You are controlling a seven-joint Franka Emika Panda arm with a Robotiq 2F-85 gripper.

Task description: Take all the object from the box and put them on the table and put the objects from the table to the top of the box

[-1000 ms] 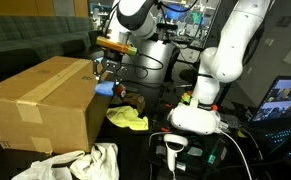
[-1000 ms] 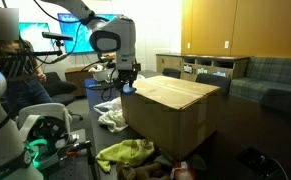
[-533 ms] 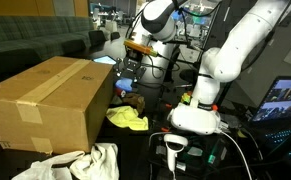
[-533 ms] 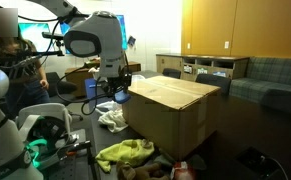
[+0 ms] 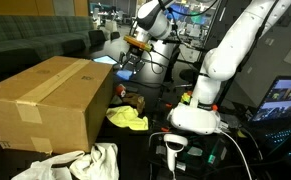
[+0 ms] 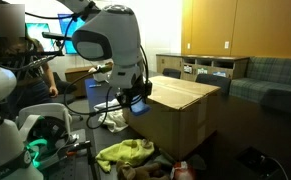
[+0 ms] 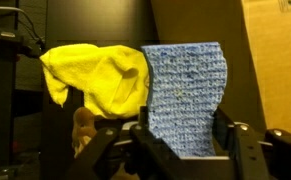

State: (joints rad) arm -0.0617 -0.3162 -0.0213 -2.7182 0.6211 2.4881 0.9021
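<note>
One thing is in my grip: a small blue rough-textured rectangular pad (image 7: 185, 85). In the wrist view it is clamped between the jaws of the gripper (image 7: 183, 142), its long axis running straight out from the fingers toward the dark table (image 7: 135, 25) beyond. Off one side of it lies the bright yellow soft cloth (image 7: 90, 80), with the small brown lumpy toy (image 7: 82, 125) just beside the cloth. On the other side rises a wall of the large brown cardboard box (image 7: 275, 60).

In an exterior view the gripper (image 5: 132, 68) hangs clear of the box (image 5: 45, 95), past its far end and above the table (image 5: 150, 135). The yellow cloth (image 5: 127, 119) and the toy (image 5: 135, 101) lie on the table near the box's corner. The pad is small here, but I can make it out.

In an exterior view the gripper (image 6: 137, 100) hangs close beside the box's end wall (image 6: 180, 110), about level with its top edge.

My reading is that the next move is a set-down. The table lies along the pad's length from the jaws, so I would lower onto a bare stretch, away from the box wall and off the yellow cloth
</note>
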